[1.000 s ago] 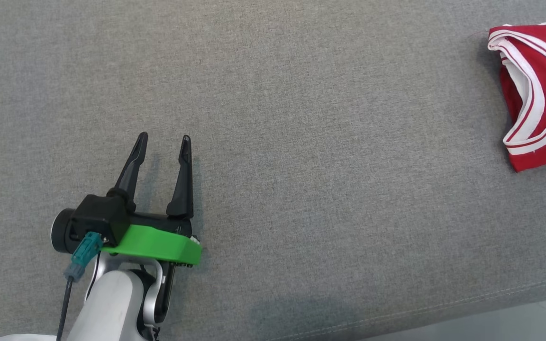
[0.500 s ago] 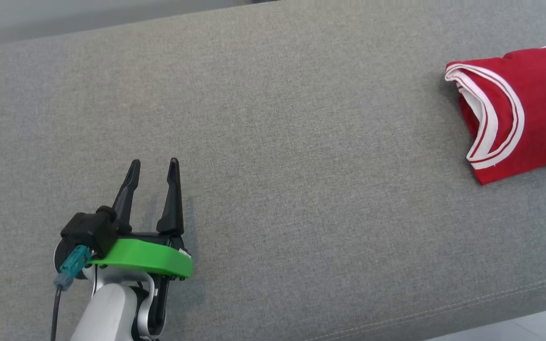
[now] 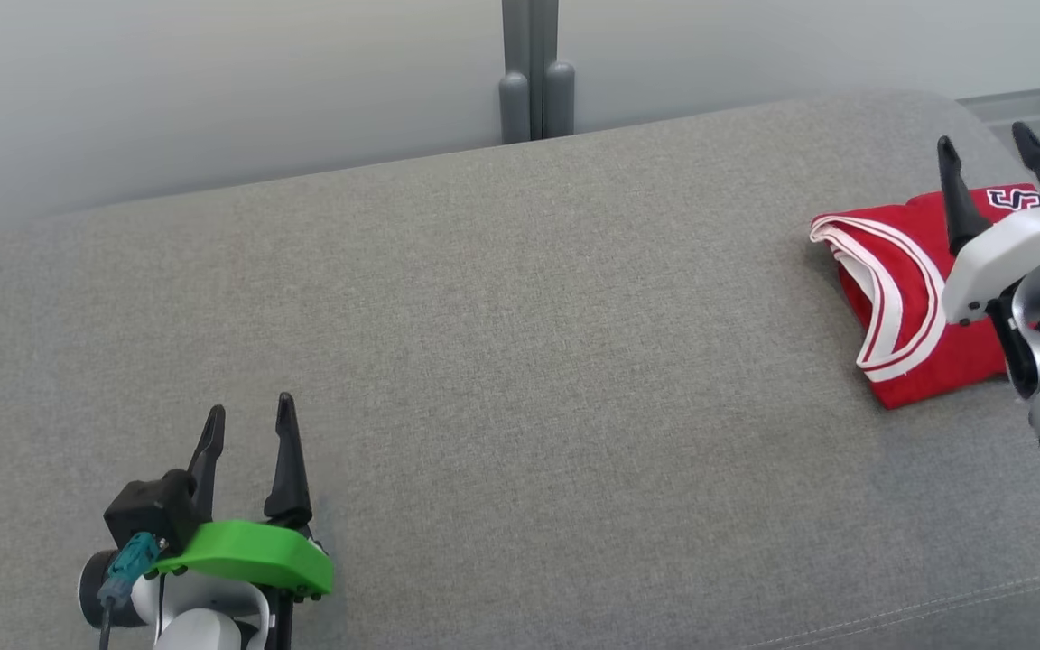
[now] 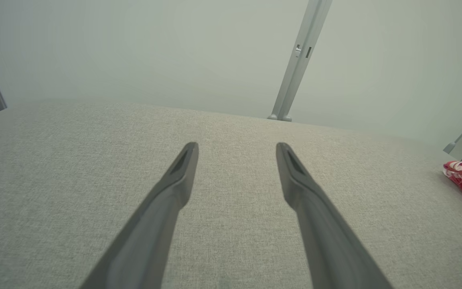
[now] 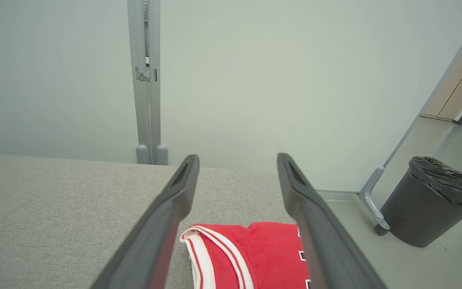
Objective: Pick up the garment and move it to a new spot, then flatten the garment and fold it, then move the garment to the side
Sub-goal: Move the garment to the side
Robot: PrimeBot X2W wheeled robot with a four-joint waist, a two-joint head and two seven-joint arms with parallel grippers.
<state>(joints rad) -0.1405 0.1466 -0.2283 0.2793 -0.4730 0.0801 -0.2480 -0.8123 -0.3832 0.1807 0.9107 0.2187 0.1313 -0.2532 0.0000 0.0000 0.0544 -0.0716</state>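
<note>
Tilted upward, the head camera now catches the right pincer (image 3: 982, 135), fingers apart, above the folded red garment (image 3: 899, 307) at the frame's right on the grey bench (image 3: 529, 361); the left pincer (image 3: 250, 404), also apart, sits lower left.

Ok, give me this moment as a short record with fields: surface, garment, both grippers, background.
surface: grey woven upholstered cushion
garment: red jersey with white-striped trim, folded, lying at the cushion's right end
left gripper: open, empty, over bare cushion at the near left, far from the jersey
right gripper: open, holding nothing, above the jersey
background: pale wall panels joined by a grey post; dark bin with black liner off the cushion's right end
</note>
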